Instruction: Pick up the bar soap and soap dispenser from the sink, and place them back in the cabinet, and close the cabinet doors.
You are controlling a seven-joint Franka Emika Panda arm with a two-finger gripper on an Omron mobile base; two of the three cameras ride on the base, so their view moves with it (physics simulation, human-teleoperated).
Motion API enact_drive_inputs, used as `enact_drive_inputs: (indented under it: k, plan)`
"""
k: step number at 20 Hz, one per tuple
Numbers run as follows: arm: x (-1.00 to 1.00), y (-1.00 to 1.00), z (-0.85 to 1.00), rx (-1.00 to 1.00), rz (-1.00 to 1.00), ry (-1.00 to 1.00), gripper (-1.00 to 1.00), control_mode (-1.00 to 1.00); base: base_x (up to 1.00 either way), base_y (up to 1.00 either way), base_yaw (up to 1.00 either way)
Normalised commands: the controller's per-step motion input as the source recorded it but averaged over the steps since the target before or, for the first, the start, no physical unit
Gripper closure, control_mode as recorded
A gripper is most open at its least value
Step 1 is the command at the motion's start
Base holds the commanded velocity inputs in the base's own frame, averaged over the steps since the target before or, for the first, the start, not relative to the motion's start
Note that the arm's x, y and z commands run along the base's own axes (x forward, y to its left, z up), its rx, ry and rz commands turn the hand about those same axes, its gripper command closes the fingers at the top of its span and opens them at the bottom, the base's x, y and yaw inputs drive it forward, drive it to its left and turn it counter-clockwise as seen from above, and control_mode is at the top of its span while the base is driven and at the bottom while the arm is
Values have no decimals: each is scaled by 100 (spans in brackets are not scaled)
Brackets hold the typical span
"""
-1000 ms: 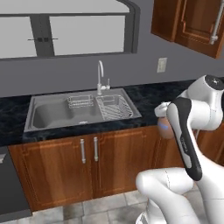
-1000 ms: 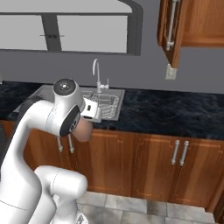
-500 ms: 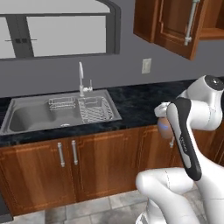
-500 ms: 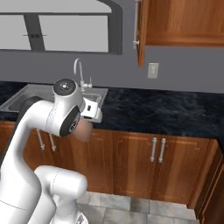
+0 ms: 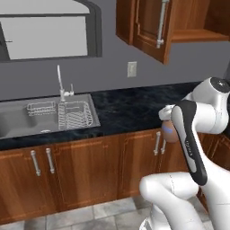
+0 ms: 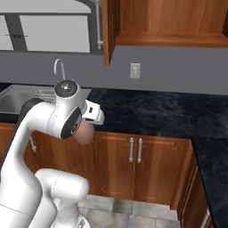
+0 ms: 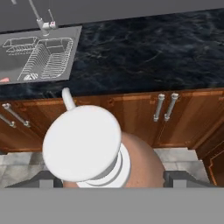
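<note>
Tool (image 7: 113, 177) closed across the wide brown rounded teardrop-shaped soap dispenser (image 7: 135, 164), white pump top toward the camera and long axis running along the tool, its dark fingers (image 7: 177, 177) flanking the body in the hand view. Carried low in front of the wooden base cupboards, below the dark marbled tabletop (image 5: 130, 108), with the tall reddish-brown wooden cabinet (image 6: 164, 22) up at about 1 o'clock in the right base view, one raised-panel door (image 5: 148, 27) swung open. Small blue label (image 5: 168, 131) visible, no writing legible; grey metal sink (image 5: 45, 117) away at 10 o'clock.

No writing can be read on anything in view.
</note>
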Motion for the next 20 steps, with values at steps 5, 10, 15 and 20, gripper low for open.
enact_drive_inputs:
  k: [5, 10, 15, 20]
  plan:
    - [0, 0, 0, 0, 0, 0, 100, 100, 7, -59, 0]
    - [0, 0, 0, 0, 0, 0, 100, 100, 20, -49, 0]
    - [0, 0, 0, 0, 0, 0, 100, 100, 31, -37, 0]
    - [0, 0, 0, 0, 0, 0, 100, 100, 36, -25, 0]
